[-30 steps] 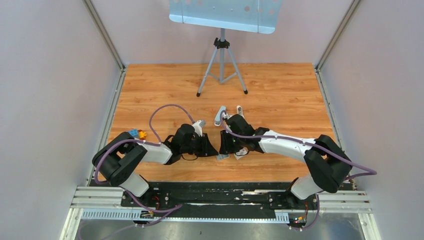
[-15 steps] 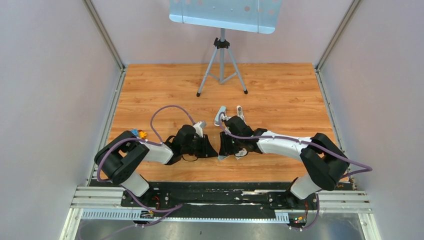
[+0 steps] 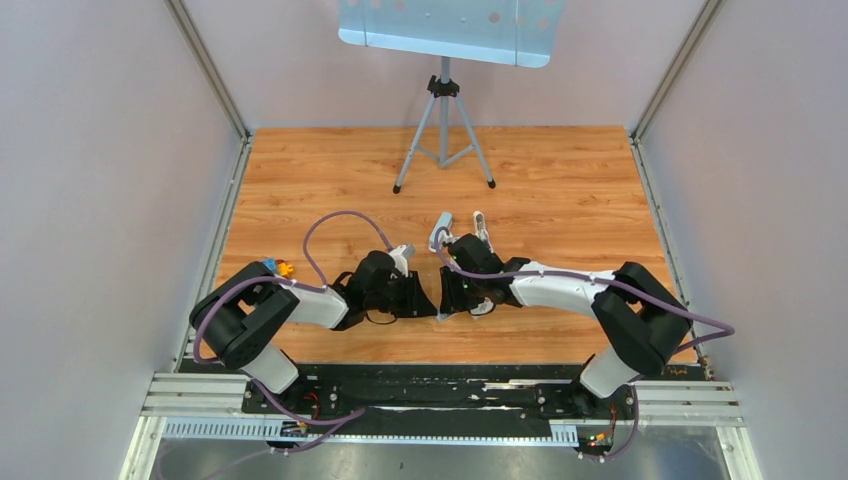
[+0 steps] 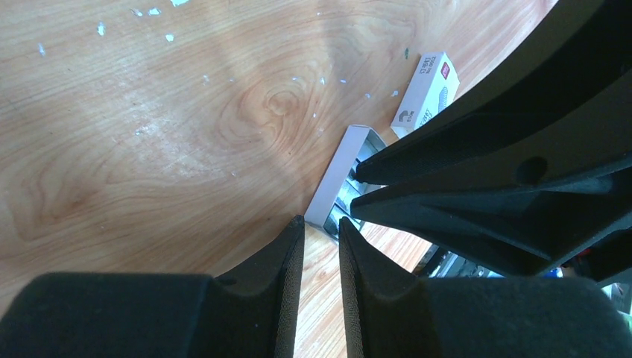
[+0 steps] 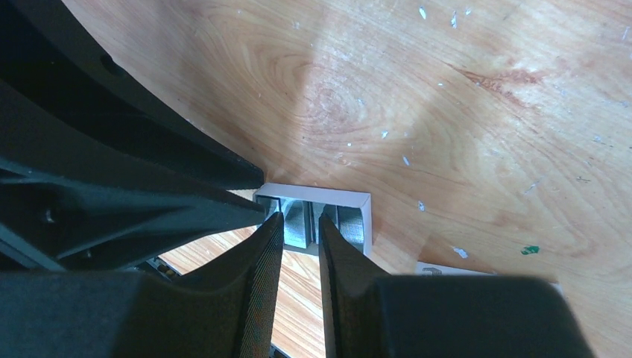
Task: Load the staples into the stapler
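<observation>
Crowding tip to tip over the near middle of the honey-coloured, wood-grain laminate table [image 4: 149,149], both arms are set low and angled inward, which looks meant to let one steady the work while the other feeds it.

The left gripper [image 4: 320,224], matte black plastic with wedge-shaped fingers, shows only a thin slit between its jaws. Its tips straddle the near end of a small open tray of staples. Whether it is pinching that end or merely bracketing it, I cannot tell.

The tray lies open on the wood, its pale rim framing shiny strips of metal staples. That is probably why it is approached from both sides, since a light, smooth body like this would skate if pushed alone.

The right gripper [image 5: 298,220], black as well, comes in from the opposite side with its jaws nearly together over that tray. A small flat grey metallic block, which I take to be the staples [image 5: 296,228], sits in the gap, in or just above the tray. A true grip is not clear.

Just beyond lies a small white cardboard carton with a reddish mark [image 4: 426,89]. Pale flecks dot the wood around it.

Well apart, at the far edge, a grey metal tripod [image 3: 443,130] carries a pale blue perforated panel [image 3: 450,30].
</observation>
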You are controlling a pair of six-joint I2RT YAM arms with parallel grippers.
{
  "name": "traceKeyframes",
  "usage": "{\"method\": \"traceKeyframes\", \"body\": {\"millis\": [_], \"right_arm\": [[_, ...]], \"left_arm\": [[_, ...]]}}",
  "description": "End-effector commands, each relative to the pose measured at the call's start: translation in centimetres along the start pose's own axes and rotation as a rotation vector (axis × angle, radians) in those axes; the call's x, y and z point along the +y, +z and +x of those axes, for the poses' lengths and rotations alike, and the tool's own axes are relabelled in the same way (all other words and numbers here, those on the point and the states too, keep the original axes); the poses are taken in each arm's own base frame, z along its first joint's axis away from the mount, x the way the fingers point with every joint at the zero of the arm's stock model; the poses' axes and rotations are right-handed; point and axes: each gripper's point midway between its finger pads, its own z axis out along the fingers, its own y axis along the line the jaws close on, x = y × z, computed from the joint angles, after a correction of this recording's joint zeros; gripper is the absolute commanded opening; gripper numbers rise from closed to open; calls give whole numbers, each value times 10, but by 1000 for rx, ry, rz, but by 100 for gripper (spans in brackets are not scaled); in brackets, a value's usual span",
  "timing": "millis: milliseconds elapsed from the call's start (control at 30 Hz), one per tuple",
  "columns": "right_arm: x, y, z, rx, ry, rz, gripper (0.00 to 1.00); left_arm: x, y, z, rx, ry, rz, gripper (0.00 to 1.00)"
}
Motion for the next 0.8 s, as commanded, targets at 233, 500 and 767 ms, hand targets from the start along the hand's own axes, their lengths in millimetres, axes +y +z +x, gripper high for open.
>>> {"method": "traceKeyframes", "body": {"millis": [233, 500, 767], "right_arm": [[1, 8, 13, 21, -19, -17, 27], [13, 3, 6, -7, -15, -71, 27], [24, -13, -6, -59, -12, -112, 27]], "left_arm": [[-1, 8, -1, -1, 13, -4, 20], [0, 9, 0, 2, 14, -9, 19], [2, 9, 0, -1, 16, -19, 19]]}}
